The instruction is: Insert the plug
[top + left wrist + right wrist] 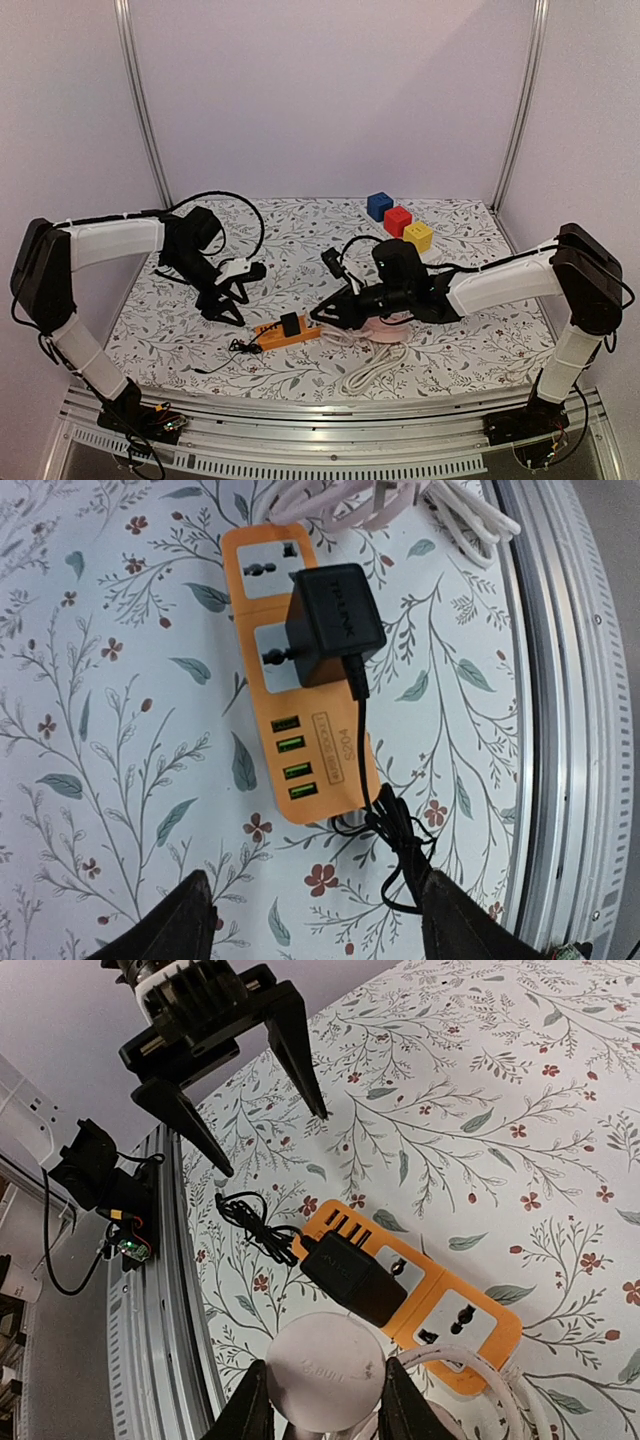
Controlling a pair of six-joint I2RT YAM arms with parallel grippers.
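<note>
A metal rail (330,435) runs along the near edge of a surface (480,350) covered in a leaf-and-flower print. Just in from the middle of that edge lies an orange power strip (275,335). A black adapter (291,323) fills one of its sockets, and the adapter's thin cord (240,347) is bunched at the strip's left end. The socket at the other end, nearest a loose white cable (370,375), is uncovered. The right claw (322,1388) grips the round white plug (325,1360), held above the cable just right of the strip. The left claw (272,1140) hangs with its fingers spread and nothing between them, towards the left edge. Near the far edge, right of centre, a blue cube (379,206), a red cube (398,221) and a yellow cube (418,236) sit in a diagonal row. Pale lilac walls (330,100) and metal posts (145,110) close the booth.
</note>
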